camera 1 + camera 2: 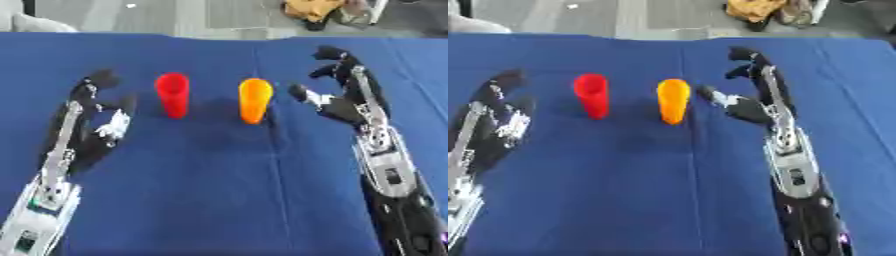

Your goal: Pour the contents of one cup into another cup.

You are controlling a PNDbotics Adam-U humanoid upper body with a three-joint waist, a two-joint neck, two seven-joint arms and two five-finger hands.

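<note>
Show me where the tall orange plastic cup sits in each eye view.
Left eye view: the tall orange plastic cup stands right of centre, upper half.
Right eye view: the same cup stands at centre, upper half.
Shared landmark: the tall red plastic cup stands just to its left, apart from it.

Red cup (pixel 172 94): tall, upright, standing at 9 o'clock of its neighbour. Orange cup (pixel 255 100): tall, upright, near, not touching.
</note>
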